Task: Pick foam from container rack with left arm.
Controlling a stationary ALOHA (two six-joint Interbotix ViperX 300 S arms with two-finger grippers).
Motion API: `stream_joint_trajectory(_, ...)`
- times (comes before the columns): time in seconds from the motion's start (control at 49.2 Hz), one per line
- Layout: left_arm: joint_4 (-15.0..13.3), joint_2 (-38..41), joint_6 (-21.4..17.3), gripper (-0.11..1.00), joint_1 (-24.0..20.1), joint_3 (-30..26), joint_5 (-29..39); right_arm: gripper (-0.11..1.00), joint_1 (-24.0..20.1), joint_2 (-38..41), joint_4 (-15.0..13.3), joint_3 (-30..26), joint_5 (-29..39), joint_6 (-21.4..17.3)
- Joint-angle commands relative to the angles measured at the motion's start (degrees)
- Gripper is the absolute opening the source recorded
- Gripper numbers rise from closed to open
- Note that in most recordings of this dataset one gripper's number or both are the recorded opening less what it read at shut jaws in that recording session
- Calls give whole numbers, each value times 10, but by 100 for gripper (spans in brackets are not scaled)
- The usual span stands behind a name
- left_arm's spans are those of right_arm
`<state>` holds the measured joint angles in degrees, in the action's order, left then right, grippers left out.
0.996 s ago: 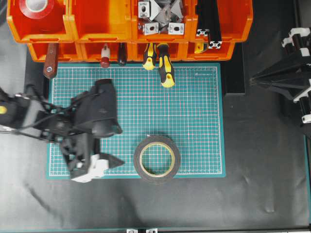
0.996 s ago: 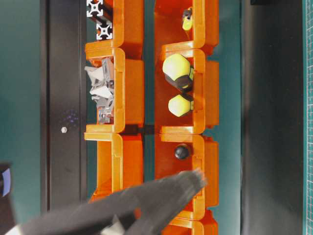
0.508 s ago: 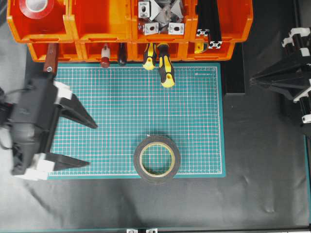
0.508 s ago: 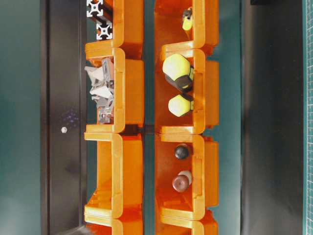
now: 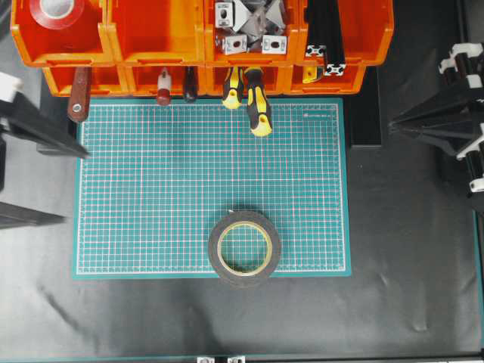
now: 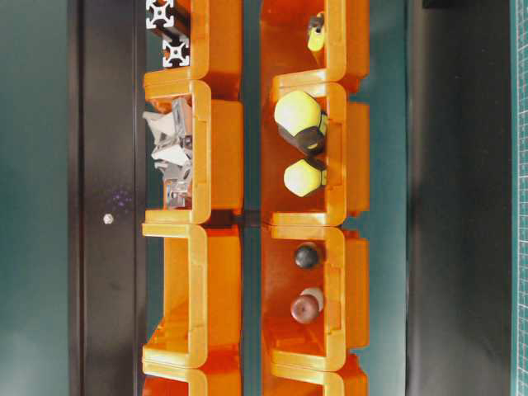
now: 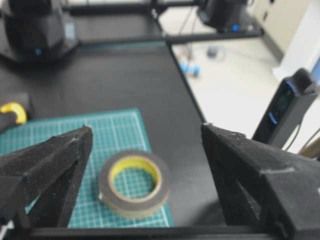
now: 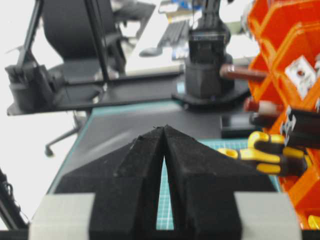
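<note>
Black-ringed foam tape roll with cream-yellow inner band (image 5: 244, 248) lies flat near the green cutting mat's (image 5: 151, 189) bottom edge, outside the bright orange bin rack (image 5: 151, 45). Left gripper (image 7: 145, 145) spread wide, empty, apparently task complete; right gripper (image 8: 164, 135) closed, holding nothing.

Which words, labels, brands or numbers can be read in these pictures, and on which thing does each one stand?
No text can be read in any view.
Green mat: a small pale print near its top right corner, too small to read; the rest is only grid lines.
Foam roll: no print visible.
Red tape roll: no print visible.
Orange bins: no labels visible.
</note>
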<state>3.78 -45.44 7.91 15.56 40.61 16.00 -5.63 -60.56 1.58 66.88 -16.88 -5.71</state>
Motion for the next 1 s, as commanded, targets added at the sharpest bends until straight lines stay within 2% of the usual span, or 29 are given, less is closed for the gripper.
stream_joint_trajectory(0.0,2,-33,-4,84,-10,8,-13,-1,-1,1,1,-18,4,0)
stream_joint_trajectory(0.325,2,-115,-4,84,-33,66,-33,-1,-1,-16,1,-18,29,0)
stream_joint_trajectory(0.549,2,-124,-4,84,-37,87,-46,-1,-1,-16,1,-18,45,0)
stream_joint_trajectory(0.975,2,-124,-4,84,-37,91,-46,-1,-1,-16,1,-17,45,0)
